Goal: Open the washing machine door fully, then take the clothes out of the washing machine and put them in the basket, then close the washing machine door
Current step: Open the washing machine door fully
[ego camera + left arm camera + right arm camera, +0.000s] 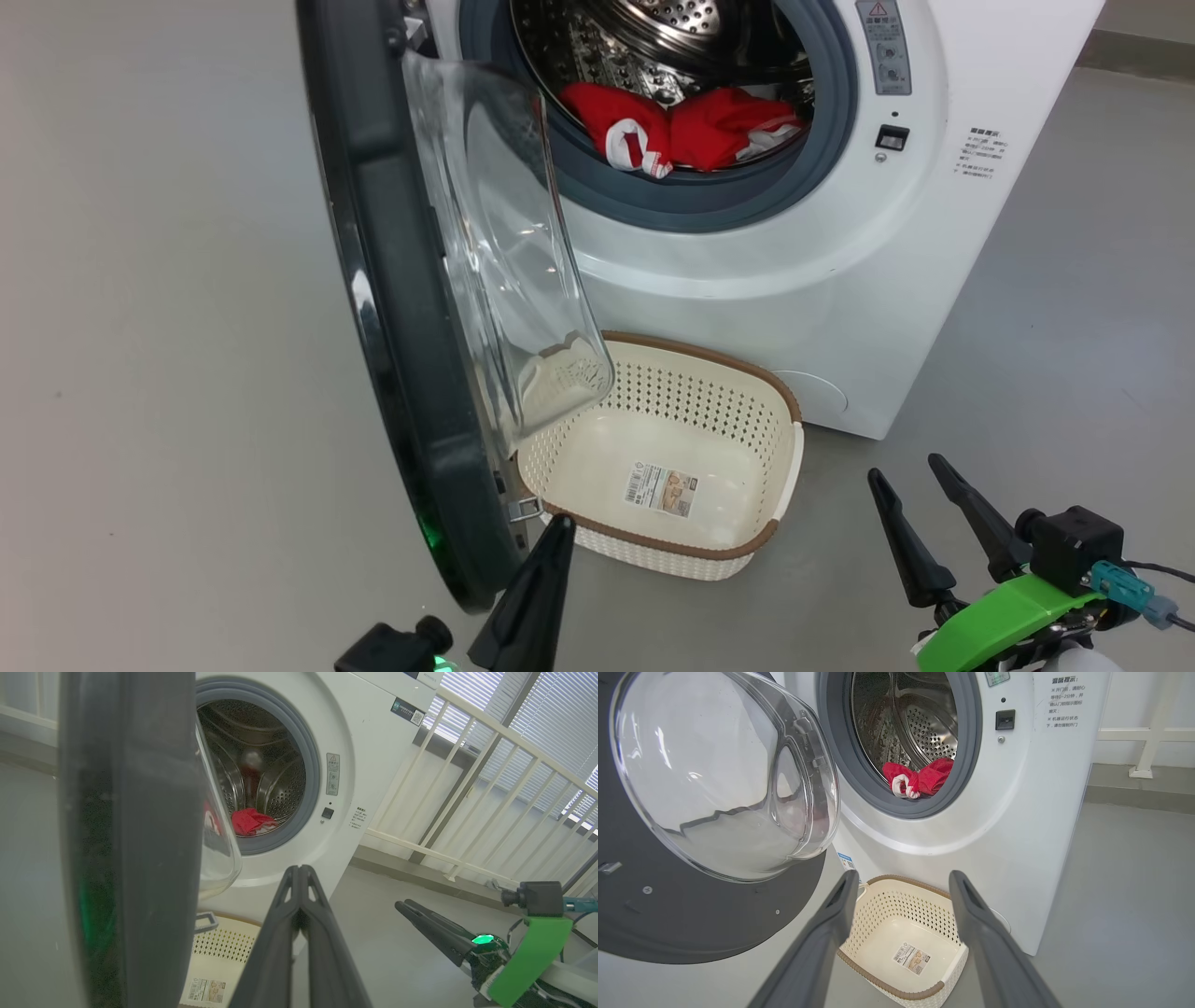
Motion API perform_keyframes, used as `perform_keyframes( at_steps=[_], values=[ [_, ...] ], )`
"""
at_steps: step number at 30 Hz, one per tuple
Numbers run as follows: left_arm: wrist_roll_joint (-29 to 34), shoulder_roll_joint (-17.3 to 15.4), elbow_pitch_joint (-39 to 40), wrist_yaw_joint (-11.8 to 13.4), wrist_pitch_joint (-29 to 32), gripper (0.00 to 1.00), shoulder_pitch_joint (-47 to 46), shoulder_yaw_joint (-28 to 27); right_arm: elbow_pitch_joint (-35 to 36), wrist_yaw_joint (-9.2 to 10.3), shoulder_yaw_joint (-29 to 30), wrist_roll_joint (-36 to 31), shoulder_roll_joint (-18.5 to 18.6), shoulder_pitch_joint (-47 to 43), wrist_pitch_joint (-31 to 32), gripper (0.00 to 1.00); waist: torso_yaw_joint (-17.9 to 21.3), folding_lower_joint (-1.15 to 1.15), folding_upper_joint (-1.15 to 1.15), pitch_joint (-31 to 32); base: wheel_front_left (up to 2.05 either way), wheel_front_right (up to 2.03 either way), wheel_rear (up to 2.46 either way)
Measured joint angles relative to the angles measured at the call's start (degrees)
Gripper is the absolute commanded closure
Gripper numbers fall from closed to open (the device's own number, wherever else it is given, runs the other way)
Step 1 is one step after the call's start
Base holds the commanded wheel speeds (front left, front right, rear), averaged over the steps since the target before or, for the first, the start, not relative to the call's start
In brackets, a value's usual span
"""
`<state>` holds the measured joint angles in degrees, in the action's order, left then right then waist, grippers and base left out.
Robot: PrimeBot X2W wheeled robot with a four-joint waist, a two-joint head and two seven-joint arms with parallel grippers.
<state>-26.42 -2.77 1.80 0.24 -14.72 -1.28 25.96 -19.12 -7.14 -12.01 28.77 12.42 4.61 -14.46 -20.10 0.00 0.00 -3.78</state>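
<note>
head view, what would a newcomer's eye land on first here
The washing machine door stands open at the left, its black rim and clear glass bowl looming large in the head view. Behind it, bright red clothes lie in the steel drum of the white washing machine. Below the opening sits the cream basket, with a paper label inside.

the washing machine door ran off the head view's top edge and covered the left end of the basket, whose label was illegible.
</note>
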Motion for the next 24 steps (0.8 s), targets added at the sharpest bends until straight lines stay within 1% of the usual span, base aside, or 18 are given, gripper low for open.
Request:
perform_keyframes(
  at_steps=[4,8,19,21,24],
  values=[
    [-0.98,0.00,-5.60,-0.01,0.01,1.00,-1.46,-1.09,0.15,0.00,0.05,0.00,-0.11,0.01,0.00,0.00,0.25,0.00,0.00,-0.16,0.00,0.00,0.00],
    [-3.26,0.01,-7.77,-0.01,0.01,1.00,-2.68,-3.33,0.37,0.00,0.14,0.00,-0.16,0.02,0.00,0.00,0.62,0.00,0.00,-0.23,0.00,0.00,0.00],
    [-3.31,0.56,-9.58,-0.03,0.03,1.00,-2.66,-6.70,0.92,0.00,0.85,0.00,-0.26,0.02,0.00,0.00,0.32,0.00,0.00,-0.46,0.00,0.00,0.00],
    [-2.75,0.68,-9.55,-0.09,0.07,1.00,-2.54,-8.15,1.11,0.00,1.13,0.00,-0.30,0.02,0.00,0.00,0.16,0.00,0.00,-0.53,0.00,0.00,0.00],
    [-1.56,0.68,-9.17,-0.09,0.07,1.00,-2.10,-12.41,1.57,0.00,1.67,-0.14,-0.36,0.02,0.00,0.00,-0.22,0.00,0.00,-0.69,0.00,0.00,0.00]
  ],
)
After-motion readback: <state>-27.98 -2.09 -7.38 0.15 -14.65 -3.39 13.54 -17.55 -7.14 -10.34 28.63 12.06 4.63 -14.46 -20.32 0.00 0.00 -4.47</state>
